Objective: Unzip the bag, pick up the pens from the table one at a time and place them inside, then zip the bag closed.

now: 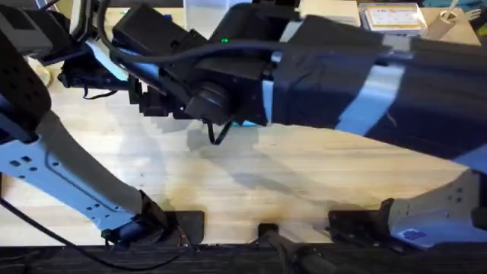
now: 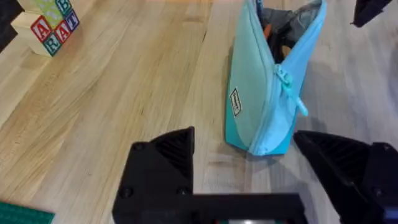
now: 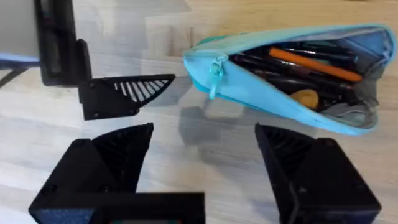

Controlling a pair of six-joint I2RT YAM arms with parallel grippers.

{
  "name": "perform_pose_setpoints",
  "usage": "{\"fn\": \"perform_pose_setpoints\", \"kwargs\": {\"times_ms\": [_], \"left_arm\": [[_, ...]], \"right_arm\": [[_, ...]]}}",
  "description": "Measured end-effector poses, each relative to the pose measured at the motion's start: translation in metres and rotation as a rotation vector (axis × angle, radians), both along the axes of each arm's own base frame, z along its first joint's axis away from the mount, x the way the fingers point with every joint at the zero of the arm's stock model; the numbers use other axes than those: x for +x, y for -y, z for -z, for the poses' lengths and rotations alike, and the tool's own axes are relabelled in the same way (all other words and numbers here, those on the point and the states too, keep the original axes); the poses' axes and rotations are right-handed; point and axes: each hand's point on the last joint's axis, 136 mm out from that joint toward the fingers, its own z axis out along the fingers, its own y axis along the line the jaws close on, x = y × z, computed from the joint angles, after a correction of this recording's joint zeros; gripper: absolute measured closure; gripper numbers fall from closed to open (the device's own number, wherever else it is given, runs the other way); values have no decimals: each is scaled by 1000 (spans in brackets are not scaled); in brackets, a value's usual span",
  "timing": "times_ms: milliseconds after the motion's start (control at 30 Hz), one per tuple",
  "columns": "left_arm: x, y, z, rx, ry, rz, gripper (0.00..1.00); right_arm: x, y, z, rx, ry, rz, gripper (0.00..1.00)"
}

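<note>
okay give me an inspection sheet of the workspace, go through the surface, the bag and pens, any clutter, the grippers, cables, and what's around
Surface: table, light wood, visible grain.
Job's things: bag lies unzipped, mouth gaping; orange pen inside among dark items; pull tab at the closed end.
Clutter: lettered blocks; a green flat piece at the edge.
Grippers: left gripper open, facing the bag's end; right gripper open, beside the bag, empty.
Cables: black cable looping along the arms.
Surroundings: boxes at the table's far side.
</note>
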Motion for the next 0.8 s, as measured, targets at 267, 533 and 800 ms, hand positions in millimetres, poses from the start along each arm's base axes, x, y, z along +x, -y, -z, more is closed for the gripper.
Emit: {"fn": "perform_pose_setpoints", "kwargs": {"times_ms": [267,533,800], "left_arm": [[0,0,0,0,0,0,8],[0,0,0,-2,1,-1,8],[0,0,0,-2,1,-1,7]], "right_arm": [[4,0,5,-4,3,43,5],[9,0,25,-26,-19,84,6],[25,8,31,-30,-25,132,5]]}}
